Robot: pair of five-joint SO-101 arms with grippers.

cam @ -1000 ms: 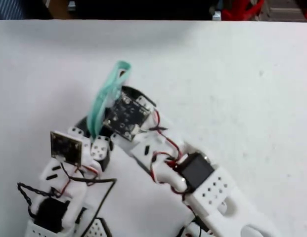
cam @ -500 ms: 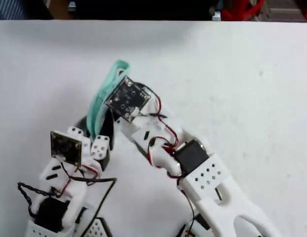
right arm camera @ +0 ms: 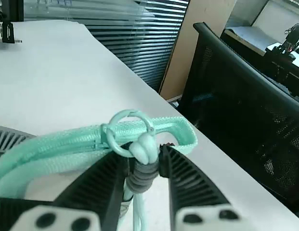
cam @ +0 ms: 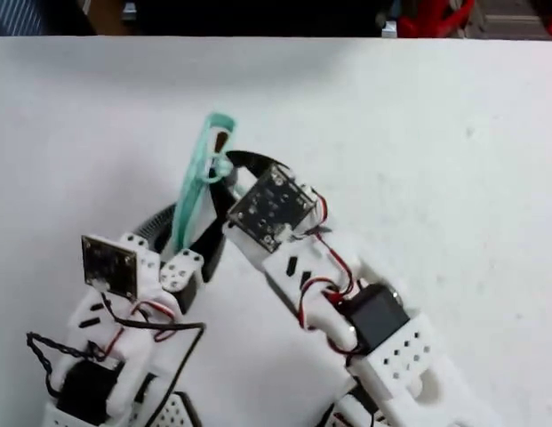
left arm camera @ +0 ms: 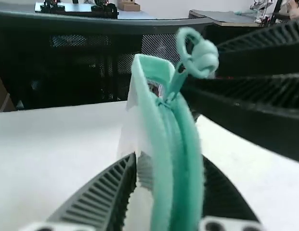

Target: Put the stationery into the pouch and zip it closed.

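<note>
The left gripper clamped the pouch on edge mid-bench; the right gripper pinched the zip pull. Zipping looked nearly finished, a short stretch apparently left.

White table — teal pouch seemingly resting upright

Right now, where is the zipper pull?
In the high view, the pull sits near the far end of the pouch, left of the picture's middle. The right gripper is pinching it.
</note>
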